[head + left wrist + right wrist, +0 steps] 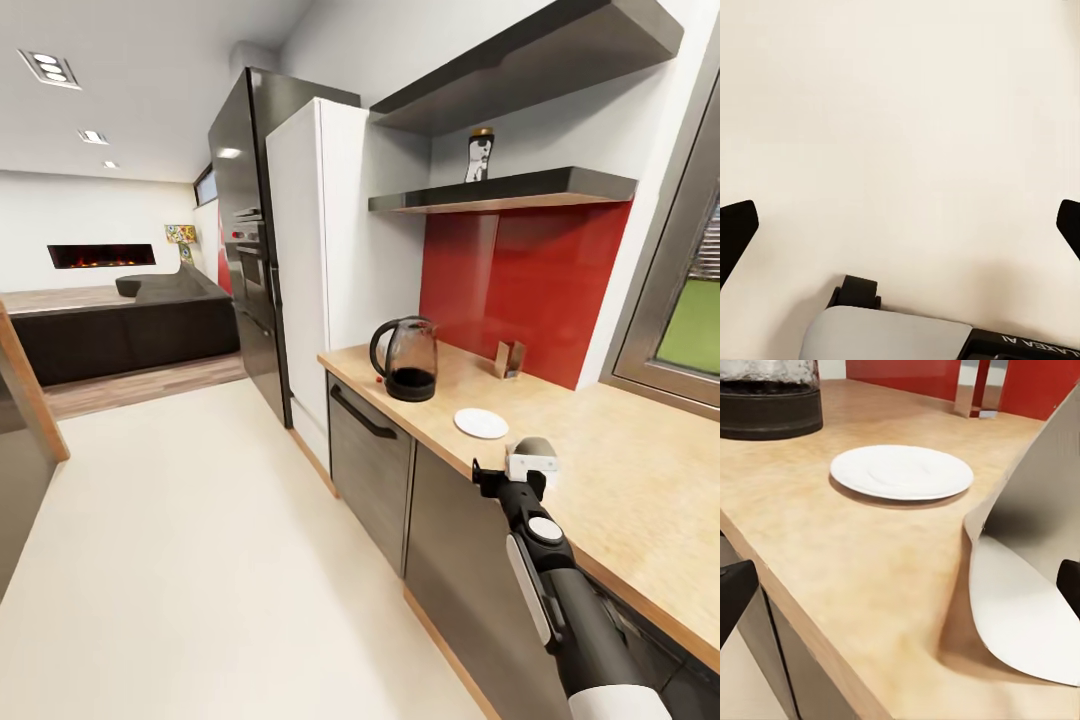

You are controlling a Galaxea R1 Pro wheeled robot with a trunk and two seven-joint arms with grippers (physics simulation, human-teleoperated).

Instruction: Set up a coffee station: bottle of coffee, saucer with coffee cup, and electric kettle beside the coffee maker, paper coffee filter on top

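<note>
Desk (pixel 620 480), light wood: glass kettle (pixel 407 358) near its far end; white saucer (pixel 481 423) lying just nearer, apart from it. Right gripper (pixel 530 458) over the desk edge, open beside a white paper filter (pixel 1020 600). Coffee jar (pixel 480 154) on the shelf (pixel 520 188) above. Left gripper (pixel 900 225): fingers spread, released, above pale floor (pixel 900 112).

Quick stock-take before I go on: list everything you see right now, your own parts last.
kettle: one, clear glass with black base, on the countertop near its fridge end.
saucer: one, white, on the countertop, apart from the kettle.
paper filter: one, white, at the right end effector, touching the countertop.
jar: one, white and black with gold lid, on the lower shelf.
fridge: one, black, beside white cabinet.
right end effector: over the counter edge.
left end effector: open, over pale floor.
</note>
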